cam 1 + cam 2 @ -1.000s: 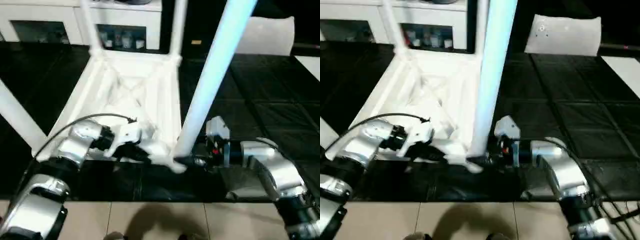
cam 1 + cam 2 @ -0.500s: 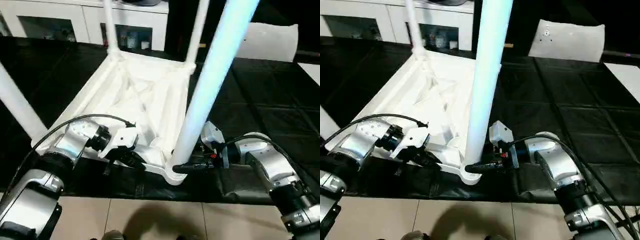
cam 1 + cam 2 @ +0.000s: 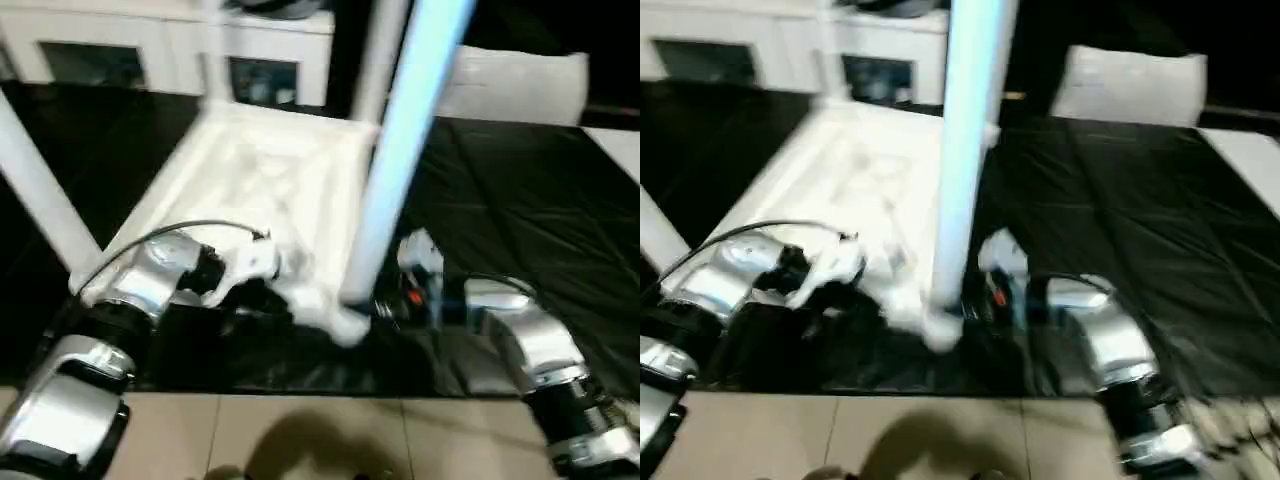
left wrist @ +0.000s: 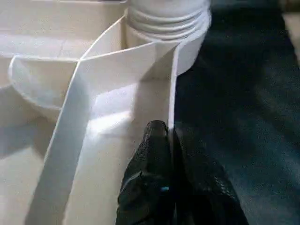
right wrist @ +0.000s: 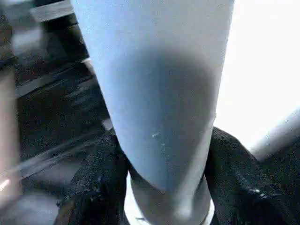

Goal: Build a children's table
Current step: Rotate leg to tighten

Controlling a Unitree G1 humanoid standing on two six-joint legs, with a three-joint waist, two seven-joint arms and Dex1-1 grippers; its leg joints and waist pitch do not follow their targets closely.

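step: seating last leg (image 3: 400, 160) in tabletop (image 3: 250, 180) corner | right end effector (image 5: 164, 187) grips leg; left end effector (image 4: 171, 140) pinches rib (image 4: 172, 93) | next: twist leg home

A lab-like room: black-sheeted worktable over pale floor tiles (image 3: 300, 440), white glass-door cabinet (image 3: 150, 50) behind

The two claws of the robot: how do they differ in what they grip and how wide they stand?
The left claw is shut, pinching a thin rib wall of the tabletop; the right claw stands wider, its fingers on both sides of the round leg near its base. The left grips a flat part, the right a tube. Both work at the same near corner.
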